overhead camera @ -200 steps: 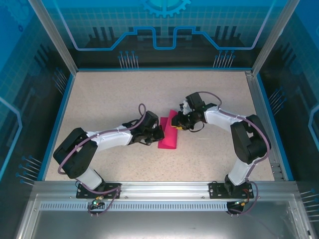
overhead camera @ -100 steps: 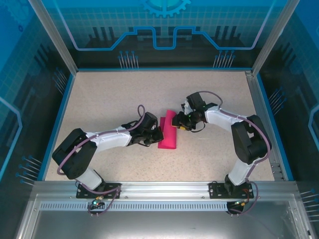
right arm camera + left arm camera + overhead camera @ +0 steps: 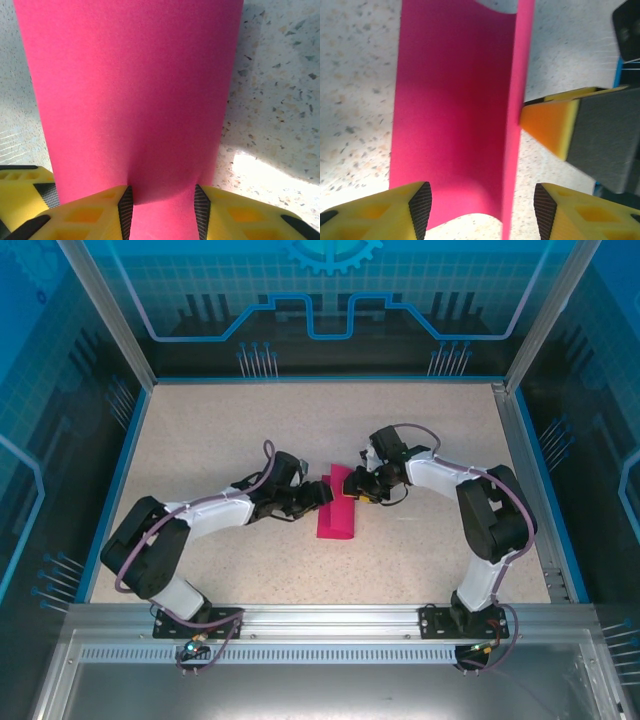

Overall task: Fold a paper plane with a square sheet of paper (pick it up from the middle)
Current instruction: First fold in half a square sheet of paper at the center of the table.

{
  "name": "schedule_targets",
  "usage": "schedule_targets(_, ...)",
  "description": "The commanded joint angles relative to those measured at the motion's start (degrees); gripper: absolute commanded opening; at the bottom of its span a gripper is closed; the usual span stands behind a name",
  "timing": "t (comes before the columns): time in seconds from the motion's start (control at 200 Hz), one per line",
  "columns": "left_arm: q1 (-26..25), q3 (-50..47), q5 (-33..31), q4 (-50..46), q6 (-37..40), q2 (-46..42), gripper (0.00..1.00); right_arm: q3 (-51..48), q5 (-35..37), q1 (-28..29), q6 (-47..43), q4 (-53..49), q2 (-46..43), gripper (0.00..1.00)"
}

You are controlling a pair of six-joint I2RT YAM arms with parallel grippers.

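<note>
Lying near the centre of the speckled beige table [image 3: 220,440], the magenta-pink paper plane [image 3: 336,515] appears from above as a narrow folded strip. Its long axis runs from 12 to 6 o'clock and its far end is slanted. In the left wrist view, one long layer rests flat while a second stands on edge along the 3 o'clock side.

Right gripper [image 3: 162,207], yellow fingers with black pads: part open, with the paper between the pads. From above it sits at the strip's 1 o'clock corner. One of its yellow fingertips [image 3: 547,125] touches the raised layer from 3 o'clock.

Left gripper [image 3: 482,210]: jaws spread wide, holding nothing. The strip's end lies between the fingers, and the 9 o'clock pad is just beside the paper's edge. From above it stands at the strip's 10 o'clock.

Assessment: folding is partway done. The raised layer looks unpressed, and finished wings cannot be confirmed.

Hazards, as judged:
- Closing the right jaws off the fold line could set a stray crease.
- If the left jaws close off the fold line, the crease would skew and leave uneven wings.
- Both grippers work close together at the far end, so a small misjudged approach could knock the fingers together.
- Pushing the flat layer against the right gripper could buckle the strip.
</note>
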Motion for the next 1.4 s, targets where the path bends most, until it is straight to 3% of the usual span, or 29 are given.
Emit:
schedule_targets(0.0, 2.2, 0.3, 8.6, 5.3, -1.1, 2.5, 0.61, 1.1, -1.1, 0.8, -1.0, -1.3, 0.6, 0.4)
schedule_targets(0.15, 2.8, 2.0, 12.4, 7.9, -2.0, 5.7, 0.55, 0.8, -0.9, 0.9, -0.5, -0.9, 0.5, 0.4)
schedule_targets(0.9, 3.0, 5.4, 11.0, 2.3, 2.0, 8.4, 0.11, 0.5, -1.2, 1.0, 0.2, -0.5, -0.3, 0.42)
schedule_targets(1.04, 4.1, 6.1, 10.8, -0.4, 4.9, 8.2, 0.06, 0.5, -1.0, 1.0, 0.1, -1.0, -1.5, 0.43)
schedule_targets(1.396, 7.2, 8.2, 12.9, -5.2, 13.2, 10.5, 0.06, -4.2, -1.7, 0.3, 3.1, 4.2, -9.3, 0.5)
